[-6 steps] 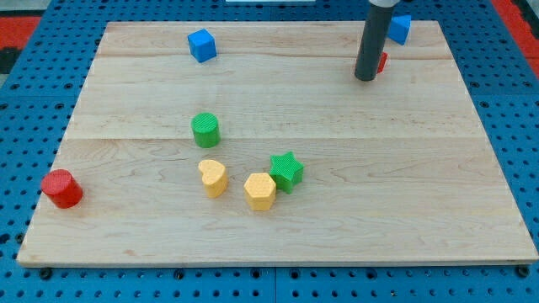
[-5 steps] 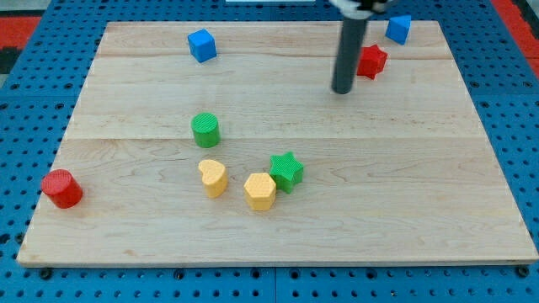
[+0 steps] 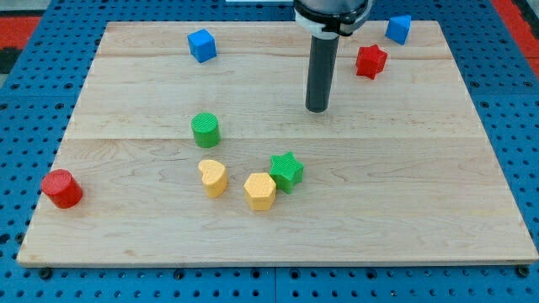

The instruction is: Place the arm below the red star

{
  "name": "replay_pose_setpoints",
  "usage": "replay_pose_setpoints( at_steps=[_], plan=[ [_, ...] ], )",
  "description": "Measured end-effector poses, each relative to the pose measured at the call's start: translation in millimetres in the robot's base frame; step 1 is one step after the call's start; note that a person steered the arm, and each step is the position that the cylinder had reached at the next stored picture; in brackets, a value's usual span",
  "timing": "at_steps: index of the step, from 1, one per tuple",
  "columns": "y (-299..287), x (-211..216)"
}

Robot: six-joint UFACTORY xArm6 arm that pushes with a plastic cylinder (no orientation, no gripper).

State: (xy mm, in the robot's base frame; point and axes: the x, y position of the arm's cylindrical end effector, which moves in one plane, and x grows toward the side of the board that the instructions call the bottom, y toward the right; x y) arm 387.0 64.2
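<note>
The red star lies near the view's top right of the wooden board. My tip rests on the board to the lower left of the red star, a clear gap away from it. The dark rod rises from the tip toward the view's top. No block touches the tip.
A blue block sits above and right of the red star. A blue cube is at the top left. A green cylinder, yellow heart, yellow hexagon and green star cluster mid-board. A red cylinder is at the left edge.
My tip has slid down and to the view's left, away from the red star, which it partly hid before. No block has moved.
</note>
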Motion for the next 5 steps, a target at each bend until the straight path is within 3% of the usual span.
replay_pose_setpoints(
  at_steps=[2, 3, 5],
  plan=[
    [-62.6, 10.6],
    [-55.8, 34.7],
    [126.0, -6.2]
  ],
)
